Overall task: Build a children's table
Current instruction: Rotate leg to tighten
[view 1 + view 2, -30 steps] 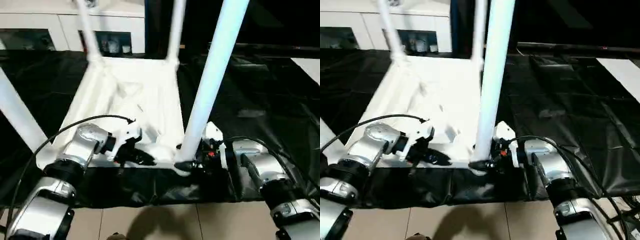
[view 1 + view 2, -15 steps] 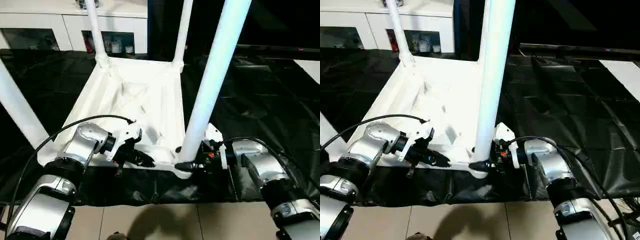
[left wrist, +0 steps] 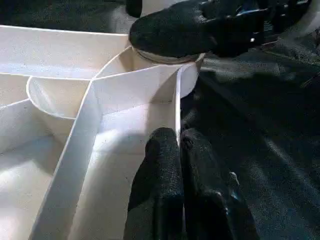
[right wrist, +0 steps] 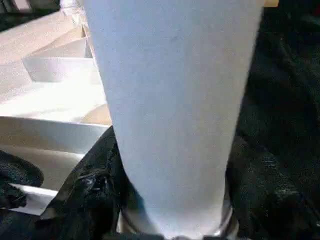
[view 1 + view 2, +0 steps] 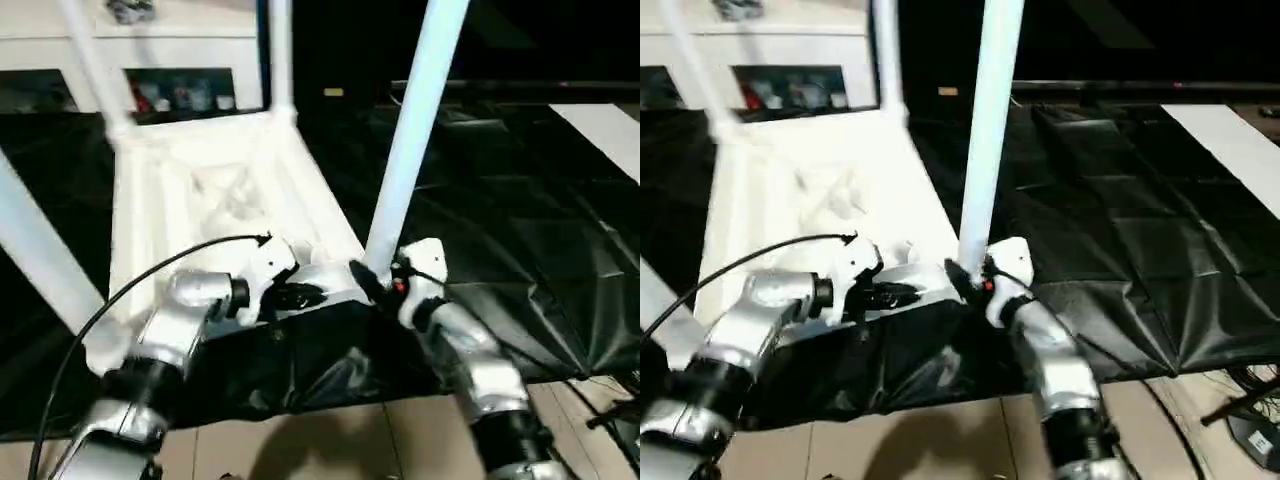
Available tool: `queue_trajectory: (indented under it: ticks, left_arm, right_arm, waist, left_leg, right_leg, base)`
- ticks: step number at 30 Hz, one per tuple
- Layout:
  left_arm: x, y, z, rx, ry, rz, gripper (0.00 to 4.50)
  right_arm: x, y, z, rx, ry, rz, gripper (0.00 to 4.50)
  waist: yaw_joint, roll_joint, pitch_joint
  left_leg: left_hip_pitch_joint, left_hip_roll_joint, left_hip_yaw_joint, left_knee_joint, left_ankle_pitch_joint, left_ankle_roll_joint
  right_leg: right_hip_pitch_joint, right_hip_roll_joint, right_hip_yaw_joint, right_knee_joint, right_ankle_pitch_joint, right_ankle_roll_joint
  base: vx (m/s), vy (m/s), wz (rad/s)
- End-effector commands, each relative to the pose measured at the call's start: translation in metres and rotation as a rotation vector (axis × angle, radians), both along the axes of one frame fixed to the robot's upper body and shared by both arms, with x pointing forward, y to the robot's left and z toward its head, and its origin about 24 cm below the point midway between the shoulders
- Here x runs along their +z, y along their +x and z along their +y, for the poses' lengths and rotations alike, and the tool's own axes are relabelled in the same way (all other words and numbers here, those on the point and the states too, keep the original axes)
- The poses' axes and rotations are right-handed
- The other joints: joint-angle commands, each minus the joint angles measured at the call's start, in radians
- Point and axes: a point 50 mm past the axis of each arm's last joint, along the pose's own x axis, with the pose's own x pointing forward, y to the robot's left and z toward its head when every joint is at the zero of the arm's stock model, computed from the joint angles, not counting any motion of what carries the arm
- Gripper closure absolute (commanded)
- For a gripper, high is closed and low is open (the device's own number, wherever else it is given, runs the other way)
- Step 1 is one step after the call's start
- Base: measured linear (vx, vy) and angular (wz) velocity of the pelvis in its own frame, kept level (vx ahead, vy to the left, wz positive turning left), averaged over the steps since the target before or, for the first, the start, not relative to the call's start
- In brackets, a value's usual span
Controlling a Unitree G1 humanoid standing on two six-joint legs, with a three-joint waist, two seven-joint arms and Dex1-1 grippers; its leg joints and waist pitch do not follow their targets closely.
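The children's table (image 5: 215,190) lies upside down near the front edge of the black-sheeted surface (image 5: 520,240), legs pointing up. The right end effector (image 4: 170,200) grasps the near right leg (image 5: 410,140) at its base, fingers on both sides. The left end effector (image 3: 181,165) is clenched on the front rim wall (a thin rib). Keep the leg vertical and screw it into its socket while the left braces the top.
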Motion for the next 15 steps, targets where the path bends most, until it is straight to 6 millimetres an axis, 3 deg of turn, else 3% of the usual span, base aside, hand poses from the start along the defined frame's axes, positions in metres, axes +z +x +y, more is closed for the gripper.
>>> queue_trajectory:
  ticks: [1,3,5,7,9,11,12,13,15]
  left_arm:
    - [0.003,-0.013,-0.024,-0.158,-0.075,0.008,4.50]
    - [0.003,-0.015,-0.021,-0.167,-0.067,0.019,4.50]
    - [0.003,-0.016,-0.018,-0.177,-0.060,0.023,4.50]
    - [0.002,-0.017,-0.014,-0.178,-0.046,0.021,4.50]
    - [0.001,-0.018,-0.010,-0.194,-0.037,0.025,4.50]
    - [0.001,-0.018,-0.007,-0.209,-0.033,0.027,4.50]
    - [0.002,-0.019,-0.003,-0.218,-0.026,0.028,4.50]
    - [0.003,-0.019,0.000,-0.221,-0.022,0.028,4.50]
    - [0.003,-0.019,0.002,-0.222,-0.018,0.028,4.50]
  right_arm:
    - [-0.004,-0.003,0.006,0.039,-0.023,0.018,1.28]
    - [-0.002,-0.004,0.003,0.065,-0.039,0.009,0.92]
    - [0.001,-0.006,-0.002,0.091,-0.041,0.003,0.84]
    - [0.005,-0.009,-0.011,0.125,-0.049,-0.007,0.78]
    - [0.009,-0.015,-0.028,0.178,-0.079,-0.027,0.42]
    - [0.015,-0.022,-0.042,0.235,-0.085,-0.036,0.42]
    - [0.022,-0.033,-0.060,0.309,-0.095,-0.035,0.42]
    - [0.026,-0.039,-0.069,0.350,-0.099,-0.031,0.42]
    - [0.031,-0.045,-0.080,0.383,-0.107,-0.022,0.42]
  waist:
    - [0.003,0.009,-0.057]
    - [0.007,0.009,-0.057]
    - [0.008,0.010,-0.057]
    - [0.010,0.012,-0.056]
    - [0.014,0.008,-0.054]
    - [0.024,0.007,-0.051]
    - [0.022,0.006,-0.052]
    - [0.031,0.006,-0.051]
    - [0.037,0.001,-0.052]
  left_leg:
    - [0.007,0.001,0.008,-0.061,-0.277,0.000]
    - [0.008,0.001,0.012,-0.057,-0.242,0.014]
    - [0.005,-0.001,0.012,-0.056,-0.220,0.024]
    - [0.007,-0.001,0.012,-0.055,-0.223,0.031]
    - [0.008,-0.001,0.013,-0.055,-0.240,0.032]
    - [0.016,0.004,0.015,-0.056,-0.265,0.038]
    - [0.012,0.002,0.015,-0.056,-0.266,0.043]
    - [0.014,0.005,0.014,-0.055,-0.267,0.052]
    - [0.006,0.002,0.014,-0.054,-0.249,0.063]
  right_leg:
    - [0.043,-0.029,0.036,-0.078,-0.198,-0.180]
    - [0.044,-0.025,0.037,-0.070,-0.108,-0.202]
    - [0.049,-0.026,0.035,-0.066,-0.078,-0.208]
    - [0.051,-0.026,0.036,-0.067,-0.078,-0.210]
    - [0.052,-0.027,0.036,-0.072,-0.121,-0.201]
    - [0.047,-0.029,0.038,-0.077,-0.149,-0.195]
    - [0.052,-0.026,0.038,-0.076,-0.148,-0.193]
    - [0.052,-0.026,0.039,-0.078,-0.147,-0.186]
    - [0.055,-0.029,0.038,-0.077,-0.157,-0.181]
  base:
    - [0.000,0.000,0.00]
    - [0.000,0.000,0.00]
    - [0.000,0.000,0.00]
    - [0.000,0.000,0.00]
    - [0.000,0.000,0.00]
    - [0.000,0.000,0.00]
    - [0.000,0.000,0.00]
    - [0.000,0.000,0.00]
    - [0.000,0.000,0.00]
